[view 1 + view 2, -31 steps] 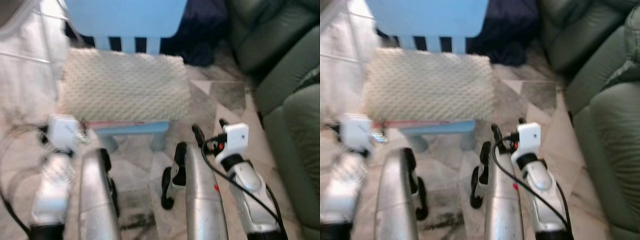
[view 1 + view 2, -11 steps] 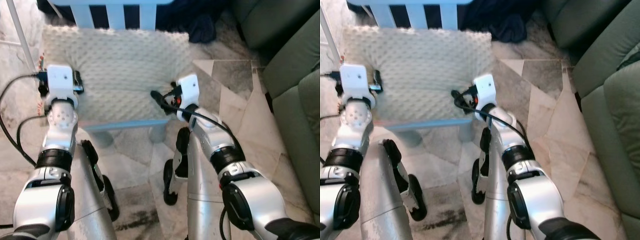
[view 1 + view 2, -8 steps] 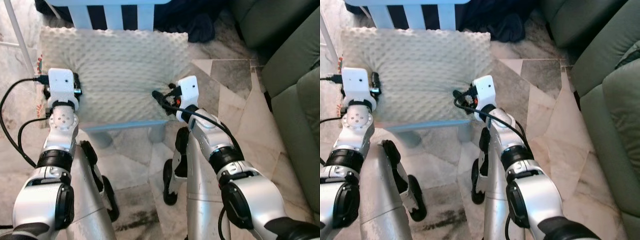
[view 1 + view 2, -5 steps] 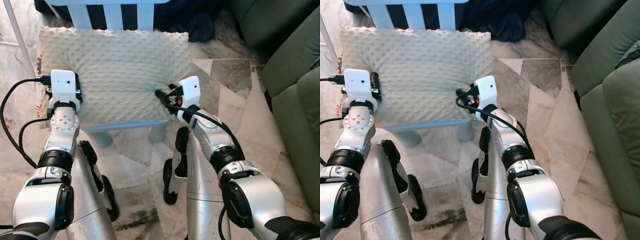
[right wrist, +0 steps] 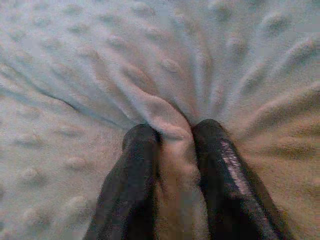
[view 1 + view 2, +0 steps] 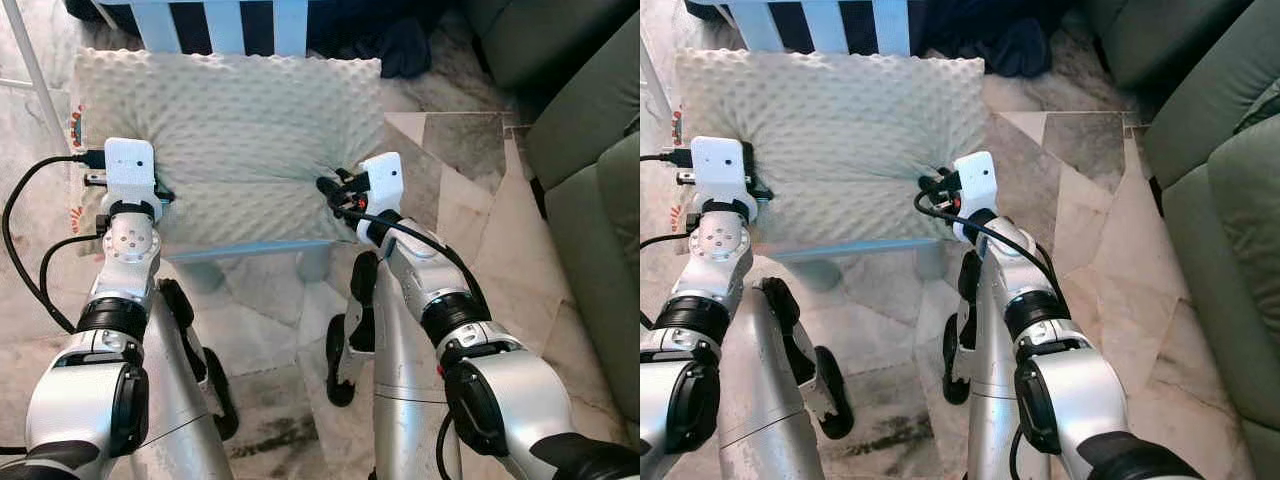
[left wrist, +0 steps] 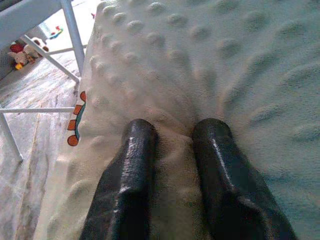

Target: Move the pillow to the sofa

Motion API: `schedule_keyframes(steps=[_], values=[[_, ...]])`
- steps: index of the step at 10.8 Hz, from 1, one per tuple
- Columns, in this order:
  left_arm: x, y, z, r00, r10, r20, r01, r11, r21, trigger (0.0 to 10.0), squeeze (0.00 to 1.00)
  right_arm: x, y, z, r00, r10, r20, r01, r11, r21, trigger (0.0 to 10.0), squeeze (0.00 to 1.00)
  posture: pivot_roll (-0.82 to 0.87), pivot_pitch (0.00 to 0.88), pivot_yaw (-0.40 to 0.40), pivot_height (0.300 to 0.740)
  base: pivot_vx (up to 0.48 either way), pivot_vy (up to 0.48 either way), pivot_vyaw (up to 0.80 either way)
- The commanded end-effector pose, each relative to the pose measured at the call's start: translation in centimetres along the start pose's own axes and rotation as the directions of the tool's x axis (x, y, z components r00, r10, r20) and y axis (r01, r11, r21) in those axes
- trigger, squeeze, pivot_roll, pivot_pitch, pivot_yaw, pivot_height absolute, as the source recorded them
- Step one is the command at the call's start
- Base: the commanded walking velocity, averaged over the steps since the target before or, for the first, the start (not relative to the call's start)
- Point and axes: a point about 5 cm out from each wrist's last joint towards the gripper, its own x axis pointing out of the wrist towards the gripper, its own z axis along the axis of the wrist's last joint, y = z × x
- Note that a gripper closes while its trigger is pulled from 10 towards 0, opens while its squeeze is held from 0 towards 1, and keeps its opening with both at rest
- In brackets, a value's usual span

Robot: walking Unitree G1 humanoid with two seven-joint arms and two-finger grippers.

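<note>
A cream pillow (image 6: 230,140) with a bumpy dotted cover lies on a light blue chair seat (image 6: 250,252) in front of me. My left gripper (image 6: 160,195) pinches the pillow's left side, and in the left wrist view its black fingers (image 7: 131,165) squeeze a fold of fabric. My right gripper (image 6: 325,188) is shut on the pillow's right edge; in the right wrist view cloth (image 5: 170,125) bunches between the fingers (image 5: 137,150). The dark green sofa (image 6: 590,150) stands on my right.
The chair's blue slatted back (image 6: 215,22) rises behind the pillow. A dark cloth heap (image 6: 400,45) lies on the floor by the sofa. A white metal frame leg (image 6: 30,70) stands at far left. Marble floor (image 6: 470,200) lies open between chair and sofa.
Both arms reached out from near my body onto the pillow. In the last second the fingers closed on the fabric at each side, and the right edge now puckers.
</note>
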Motion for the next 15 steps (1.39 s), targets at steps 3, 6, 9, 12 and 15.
schedule_keyframes(steps=[3,6,9,12,15], values=[[-1.6,-0.7,-3.3,0.991,-0.034,-0.133,0.040,0.998,0.045,0.0,0.00,-1.5,-0.5,-3.8,0.984,-0.056,-0.167,0.062,0.997,0.035,0.0,0.00,-0.05,0.486,-0.111,0.461,0.000,0.000,0.00],[-0.8,-0.5,-2.2,0.994,-0.028,-0.102,0.033,0.998,0.045,0.0,0.00,-0.9,-0.6,-2.8,0.987,-0.061,-0.149,0.068,0.997,0.042,0.0,0.00,-0.03,0.453,-0.098,0.461,0.000,0.000,0.00],[0.7,0.1,0.3,0.999,0.032,-0.036,-0.031,0.999,0.041,0.0,0.00,-0.4,-2.8,0.2,0.973,-0.227,-0.036,0.228,0.974,0.017,0.0,0.00,-0.02,0.352,-0.082,0.461,0.000,0.000,0.00],[1.2,0.6,3.2,0.990,0.098,0.099,-0.097,0.995,-0.018,0.0,0.00,-0.3,-4.0,2.5,0.971,-0.232,0.054,0.232,0.973,0.010,0.0,0.00,-0.02,0.247,-0.071,0.461,0.000,0.000,0.00],[-1.6,0.2,5.7,0.947,0.105,0.304,-0.103,0.994,-0.023,0.0,0.00,-1.8,-3.0,4.4,0.959,-0.117,0.257,0.152,0.981,-0.123,0.0,0.00,-0.01,0.101,-0.058,0.461,0.000,0.000,0.00]])
